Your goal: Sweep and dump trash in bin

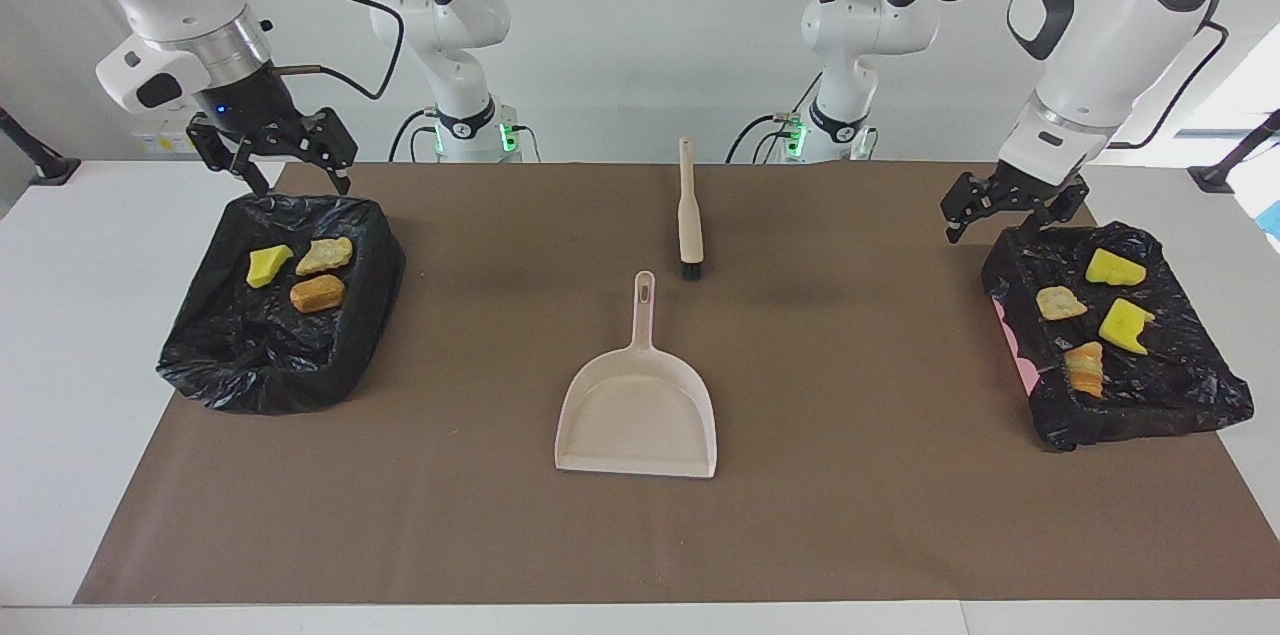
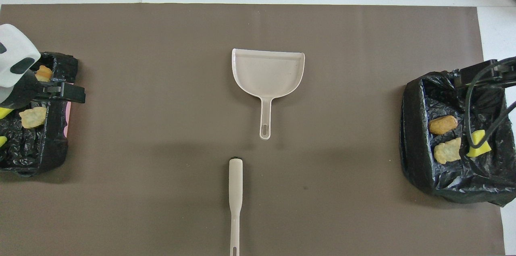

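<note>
The trash lies in two bins lined with black bags. The bin [image 1: 200,370] at the right arm's end holds a yellow wedge [image 1: 268,265] and two brown pastry pieces [image 1: 318,293]. The bin [image 1: 1140,415] at the left arm's end holds two yellow wedges [image 1: 1115,267] and two pastry pieces [image 1: 1060,302]. My right gripper [image 1: 290,170] hangs open over its bin's edge farthest from the robots. Open and holding nothing, my left gripper [image 1: 1000,220] [image 2: 66,92] hovers over the corner of the other bin. In the overhead view the right gripper is mostly out of frame.
A beige dustpan [image 1: 637,410] [image 2: 268,72] lies mid-mat, its handle pointing toward the robots. The beige brush [image 1: 689,215] [image 2: 235,199] lies nearer the robots, in line with that handle. A brown mat [image 1: 850,515] covers the table.
</note>
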Controlling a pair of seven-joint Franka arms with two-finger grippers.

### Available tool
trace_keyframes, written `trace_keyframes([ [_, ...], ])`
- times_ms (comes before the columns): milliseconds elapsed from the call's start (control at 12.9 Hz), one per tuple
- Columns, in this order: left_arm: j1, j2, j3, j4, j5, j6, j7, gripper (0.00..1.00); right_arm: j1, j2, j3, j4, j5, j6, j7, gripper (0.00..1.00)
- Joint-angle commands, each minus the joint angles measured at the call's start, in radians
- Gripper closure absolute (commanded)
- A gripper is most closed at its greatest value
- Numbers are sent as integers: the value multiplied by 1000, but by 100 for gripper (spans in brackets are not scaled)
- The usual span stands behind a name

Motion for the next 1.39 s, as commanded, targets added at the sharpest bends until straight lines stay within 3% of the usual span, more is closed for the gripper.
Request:
trace_keyframes([
  [0,2,-19,-7,81,35,-109,16,0,-3,-12,2,-7,-4,-15,-18,0],
  [618,-3,-32,-7,165,23,-172,16,0,-3,-12,2,-7,-4,-15,-18,0],
  [1082,-4,-70,-4,139,14,-176,16,0,-3,-12,2,-7,-4,-15,-18,0],
  [1314,47,-85,-62,127,12,-213,9,0,-3,-12,2,-7,-4,-15,-18,0],
])
